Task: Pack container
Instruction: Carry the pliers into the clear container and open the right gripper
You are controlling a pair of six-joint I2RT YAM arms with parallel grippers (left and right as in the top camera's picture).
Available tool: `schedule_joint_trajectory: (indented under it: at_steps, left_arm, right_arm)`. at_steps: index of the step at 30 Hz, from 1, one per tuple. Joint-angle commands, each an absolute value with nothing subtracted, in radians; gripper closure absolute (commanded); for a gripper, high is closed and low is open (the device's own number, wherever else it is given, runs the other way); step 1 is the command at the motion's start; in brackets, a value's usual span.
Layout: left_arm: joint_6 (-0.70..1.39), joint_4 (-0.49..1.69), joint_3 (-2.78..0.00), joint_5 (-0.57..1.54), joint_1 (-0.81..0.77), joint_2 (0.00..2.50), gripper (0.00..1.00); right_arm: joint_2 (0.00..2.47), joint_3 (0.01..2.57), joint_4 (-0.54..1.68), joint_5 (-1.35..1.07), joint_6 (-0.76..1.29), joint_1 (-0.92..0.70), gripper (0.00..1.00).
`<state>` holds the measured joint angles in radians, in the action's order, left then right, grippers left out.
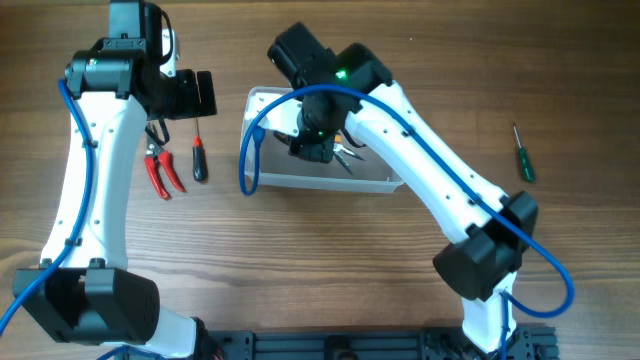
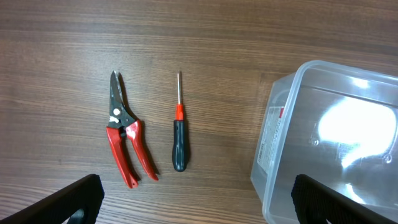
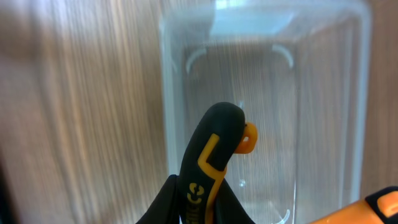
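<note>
1. The wooden table [image 1: 300, 260] carries the clear container [image 1: 330, 178], which stands open side up.
2. Right gripper [image 1: 316, 138]: over the container's interior, clamped on the black-and-yellow pliers [image 3: 214, 149]. Whether the pliers touch the container floor cannot be determined.
3. Left gripper [image 2: 199, 199]: above the table left of the container, fingers spread wide, holding nothing.
4. Red-handled cutters [image 2: 127, 140]: flat on the table, left of the container.
5. Black-handled screwdriver [image 2: 179, 140]: between the cutters and the container, touching neither.
6. Green screwdriver [image 1: 522, 158]: well apart, right of the container.
</note>
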<state>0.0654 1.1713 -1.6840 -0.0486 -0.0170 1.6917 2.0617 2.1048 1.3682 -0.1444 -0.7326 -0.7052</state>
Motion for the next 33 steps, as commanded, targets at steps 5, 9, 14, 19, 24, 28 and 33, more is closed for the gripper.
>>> schedule_joint_trajectory:
  at_steps: [5, 9, 14, 19, 24, 28, 33]
  left_arm:
    - [0.06, 1.172, -1.698, -0.058, -0.008, 1.704, 0.0]
    - [0.06, 1.172, -1.698, -0.058, -0.008, 1.704, 0.0]
    - [0.06, 1.172, -1.698, -0.058, -0.008, 1.704, 0.0]
    - [0.06, 1.172, -1.698, -0.058, -0.008, 1.704, 0.0]
    - [0.06, 1.172, -1.698, -0.058, -0.008, 1.704, 0.0]
    - [0.06, 1.172, -1.698, -0.058, -0.008, 1.704, 0.0]
    - [0.06, 1.172, -1.698, -0.058, -0.008, 1.704, 0.0]
  right_arm:
    - [2.154, 1.927, 1.235, -0.046, -0.835, -0.639, 0.96]
    - [2.156, 1.86, 1.14, -0.073, -0.836, -0.611, 0.96]
    - [2.156, 1.789, 1.072, -0.151, -0.834, -0.581, 0.96]
    - [2.156, 1.668, 1.003, -0.17, -0.831, -0.572, 0.96]
    - [2.156, 1.646, 0.979, -0.17, -0.783, -0.572, 0.49]
    - [2.156, 1.649, 0.984, -0.165, -0.73, -0.572, 0.44]
    - [2.147, 1.704, 0.995, -0.167, -0.646, -0.572, 0.41]
